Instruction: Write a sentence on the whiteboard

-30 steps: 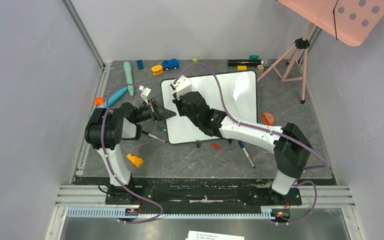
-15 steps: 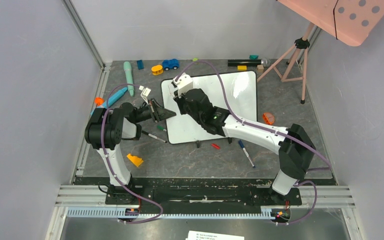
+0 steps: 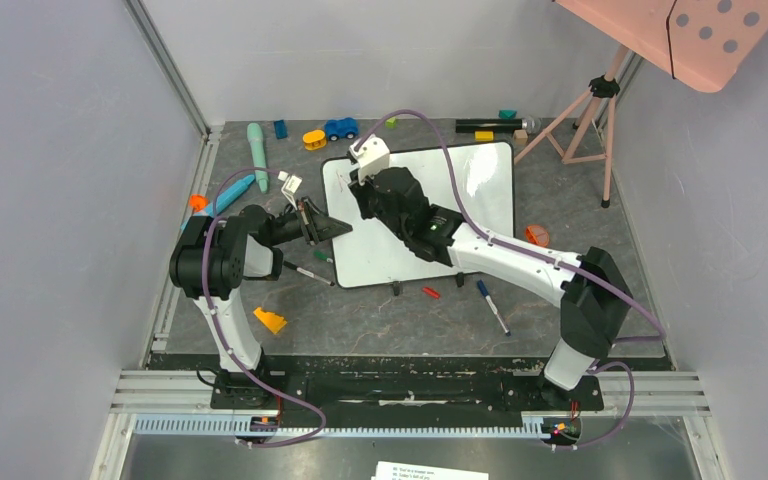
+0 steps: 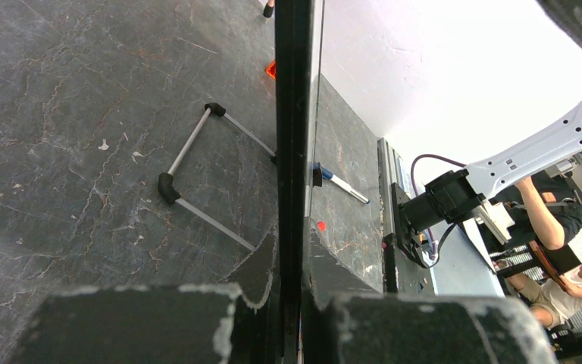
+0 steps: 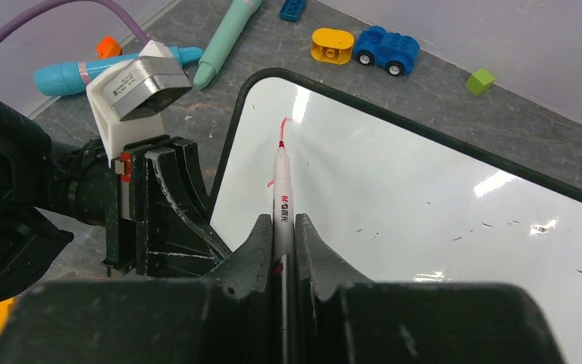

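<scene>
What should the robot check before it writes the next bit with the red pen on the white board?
1. Grip: the right pincer clamps the red marker: ok.
2. Contact: marker tip on the whiteboard, near its far left corner: ok.
3. Hold: the left pincer clamps the whiteboard's rim: ok.
4. Space: blank board right of the red strokes: ok.
5. Finished: not ok, only first strokes there.

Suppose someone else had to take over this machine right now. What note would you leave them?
Left gripper: shut on the whiteboard at its left rim, steadying it.
Right gripper: shut on the red marker, tip on the board near its far left corner.
Done: only a first red stroke or two.
Left: nearly the whole sentence.
</scene>
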Controlling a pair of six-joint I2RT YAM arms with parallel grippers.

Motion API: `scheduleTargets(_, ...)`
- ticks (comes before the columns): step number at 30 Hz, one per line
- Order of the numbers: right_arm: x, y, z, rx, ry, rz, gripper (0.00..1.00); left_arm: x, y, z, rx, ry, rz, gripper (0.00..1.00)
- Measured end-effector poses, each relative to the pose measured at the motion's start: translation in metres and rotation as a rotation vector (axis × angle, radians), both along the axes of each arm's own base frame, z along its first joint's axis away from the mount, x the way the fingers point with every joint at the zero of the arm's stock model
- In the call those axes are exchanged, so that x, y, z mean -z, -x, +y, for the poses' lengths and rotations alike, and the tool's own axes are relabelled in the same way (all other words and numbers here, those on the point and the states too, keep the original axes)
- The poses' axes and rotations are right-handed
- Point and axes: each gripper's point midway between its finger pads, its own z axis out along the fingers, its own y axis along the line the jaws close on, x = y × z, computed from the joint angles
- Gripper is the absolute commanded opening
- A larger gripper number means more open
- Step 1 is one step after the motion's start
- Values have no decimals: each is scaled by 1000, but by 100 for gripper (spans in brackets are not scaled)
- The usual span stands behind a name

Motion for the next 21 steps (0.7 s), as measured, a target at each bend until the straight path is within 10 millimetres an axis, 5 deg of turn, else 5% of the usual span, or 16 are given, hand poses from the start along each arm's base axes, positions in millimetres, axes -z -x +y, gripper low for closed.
scheduleTargets(8, -6, -4, 5, -5, -12, -7, 0, 0, 0, 0, 0, 0, 0, 2)
scheduleTargets(21, 17, -10, 5, 0, 28, 25, 0, 0, 0, 0, 0, 0, 0, 2)
